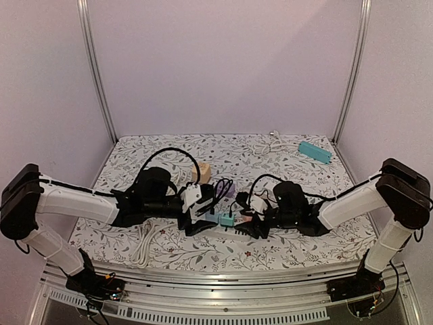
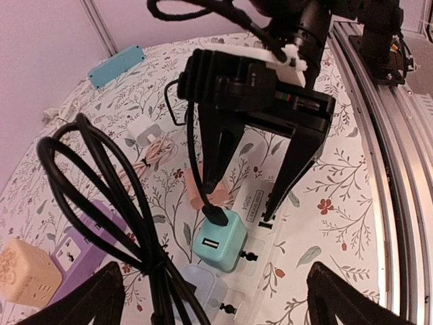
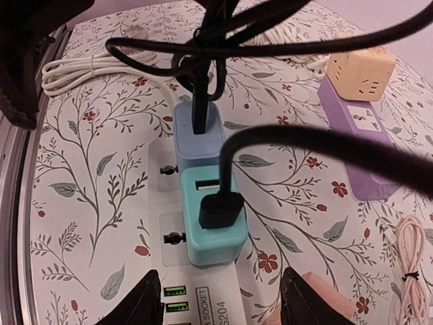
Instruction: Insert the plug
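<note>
The right gripper (image 3: 220, 301) is seen parted, empty, at the bottom edge; the teal plug (image 3: 211, 217) is seated mid-frame in the power strip (image 3: 162, 203). It is judged light, rigid, smooth; best pinched across its sides.

Teal adapter (image 3: 211, 237) seated in the white power strip (image 3: 162, 203)
A black cable (image 3: 218, 206) enters its top port; a pale blue adapter (image 3: 198, 142) abuts it behind. The dark fingers (image 3: 143, 301) stand apart, clear of both.
</note>
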Action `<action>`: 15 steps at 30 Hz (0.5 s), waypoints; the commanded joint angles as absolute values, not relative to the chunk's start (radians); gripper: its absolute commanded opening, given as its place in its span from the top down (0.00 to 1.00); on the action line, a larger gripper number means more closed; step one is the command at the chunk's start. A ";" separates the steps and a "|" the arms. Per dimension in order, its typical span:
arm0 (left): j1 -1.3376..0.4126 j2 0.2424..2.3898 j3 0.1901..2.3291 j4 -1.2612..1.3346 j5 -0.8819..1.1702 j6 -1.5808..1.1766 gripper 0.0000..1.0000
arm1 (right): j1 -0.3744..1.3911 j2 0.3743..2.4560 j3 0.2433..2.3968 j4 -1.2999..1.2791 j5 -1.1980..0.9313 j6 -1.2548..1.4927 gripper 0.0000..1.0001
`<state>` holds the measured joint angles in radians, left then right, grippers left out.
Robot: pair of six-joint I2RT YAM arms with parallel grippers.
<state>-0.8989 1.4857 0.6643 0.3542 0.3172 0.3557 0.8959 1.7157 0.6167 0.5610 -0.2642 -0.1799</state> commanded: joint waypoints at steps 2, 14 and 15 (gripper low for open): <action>-0.924 1.419 0.630 0.351 0.268 0.353 0.06 | 0.898 1.573 0.640 0.441 -0.298 -0.149 0.42; -0.918 1.249 0.599 0.319 0.006 0.310 0.01 | 0.899 1.323 0.694 0.037 -0.264 -0.025 0.42; -0.914 1.232 0.588 0.313 0.003 0.290 0.01 | 0.897 1.304 0.692 0.028 -0.279 -0.003 0.43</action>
